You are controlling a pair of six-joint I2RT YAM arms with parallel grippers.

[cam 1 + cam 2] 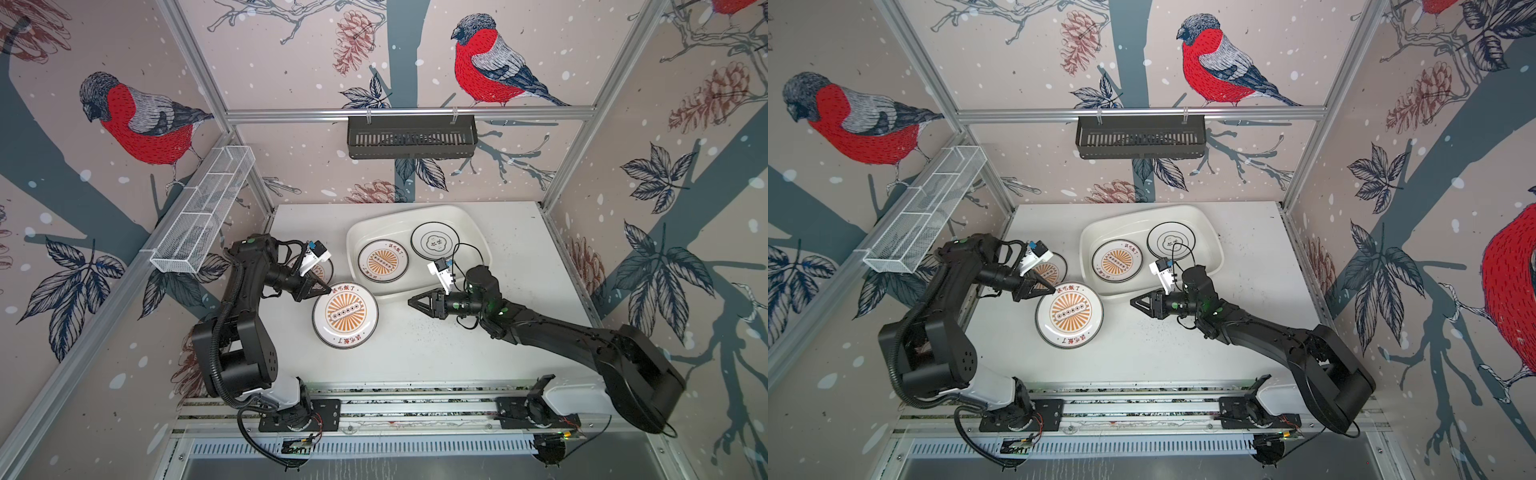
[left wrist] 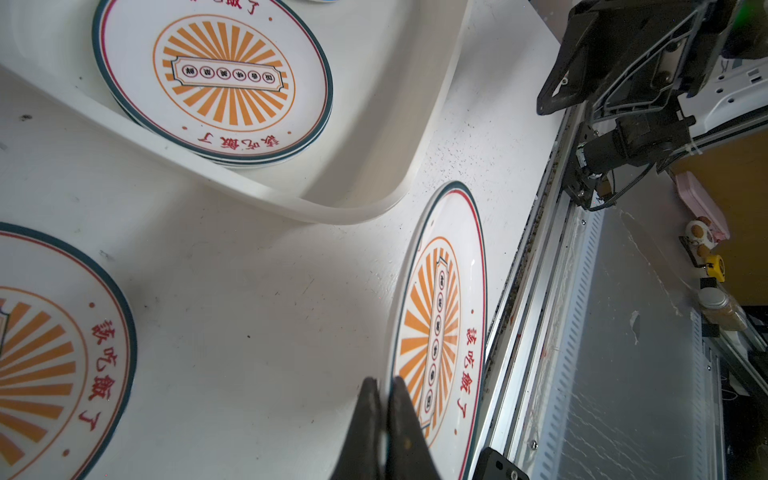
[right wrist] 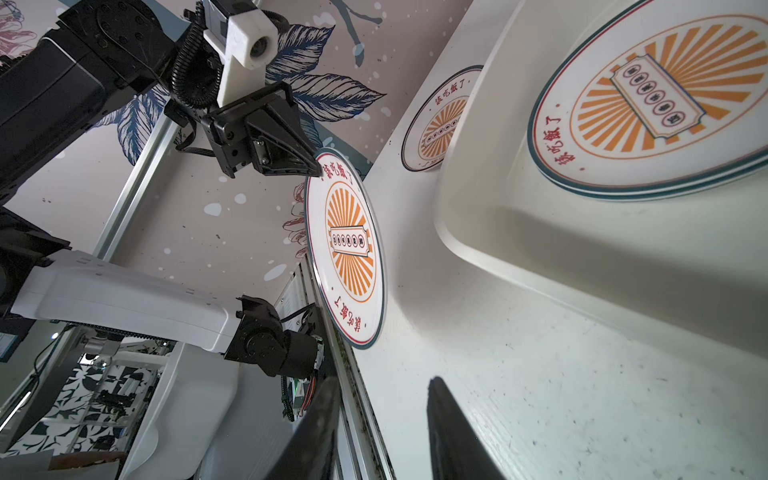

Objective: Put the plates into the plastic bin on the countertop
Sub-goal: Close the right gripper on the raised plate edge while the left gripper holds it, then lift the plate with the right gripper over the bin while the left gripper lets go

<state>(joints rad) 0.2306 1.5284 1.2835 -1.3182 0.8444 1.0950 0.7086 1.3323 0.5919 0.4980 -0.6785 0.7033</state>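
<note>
**tubs42:** where's the held plate (image 1: 345,314) at? looks like the left gripper (image 1: 326,289) has it

**yamfan:** yep, jaws clamped tight on its rim, at the plate's 11 o'clock in both top views. The left wrist view shows the fingers (image 2: 399,424) on either side of the edge. It's tilted, gripped side up, and I can't tell if the low edge touches the counter (image 1: 415,353)

**tubs42:** and the bin (image 1: 386,227)?

**yamfan:** about 1 o'clock from the held plate, with its near corner just beside the plate's rim. My guess is a short carry toward 3 o'clock, to the right gripper, which closes on the plate's rim before the left lets go. A sunburst plate (image 1: 383,261) and an emblem plate (image 1: 435,242) are already in there

**tubs42:** right gripper (image 1: 411,301)?

**yamfan:** partly open, empty, off at the plate's 3 o'clock. The left arm's the nearer one. There's also a spare plate (image 2: 50,353) on the counter under the left wrist
</note>
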